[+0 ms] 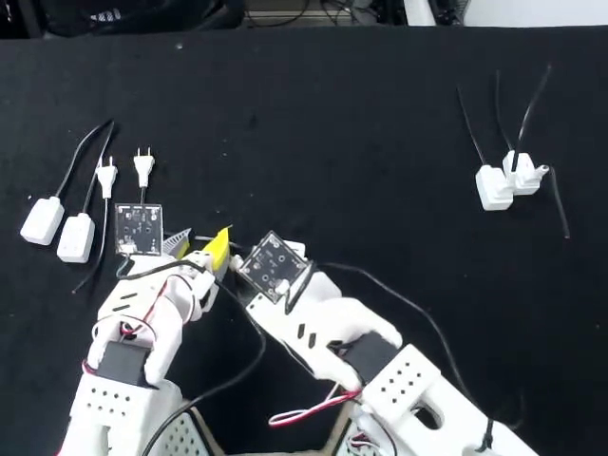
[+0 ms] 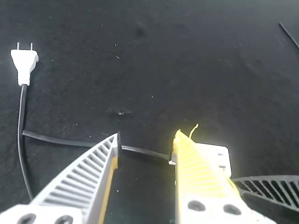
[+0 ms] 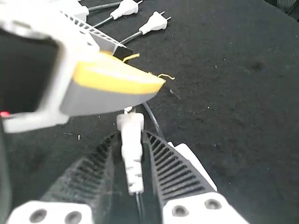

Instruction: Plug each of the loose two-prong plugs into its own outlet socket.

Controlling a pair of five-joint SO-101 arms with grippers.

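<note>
The step in hand looks like the mating of one pair. The right tool [image 3: 131,136] is clenched on a white plug [image 3: 131,154], held between its black fingers with the tip pointing out towards the left tool [image 2: 147,135]. The left tool is released, its grey and yellow fingers spread and holding nothing, with a black cord [image 2: 70,141] running across the gap between them. The socket [image 2: 216,158] that cord leads to lies on the black worktop [image 1: 332,114], just beside the yellow finger on its outer side. The next move probably calls for the left tool to shift over and clamp the socket so it cannot slide, and then for the right tool to line the prongs up with the slots. The two tools sit very close, so the yellow finger crowds the plug's path. Two more loose plugs [image 1: 106,176] [image 1: 143,165] lie farther off near two white blocks [image 1: 42,220] [image 1: 76,237], likely sockets. Two joined pairs rest well apart.
</note>
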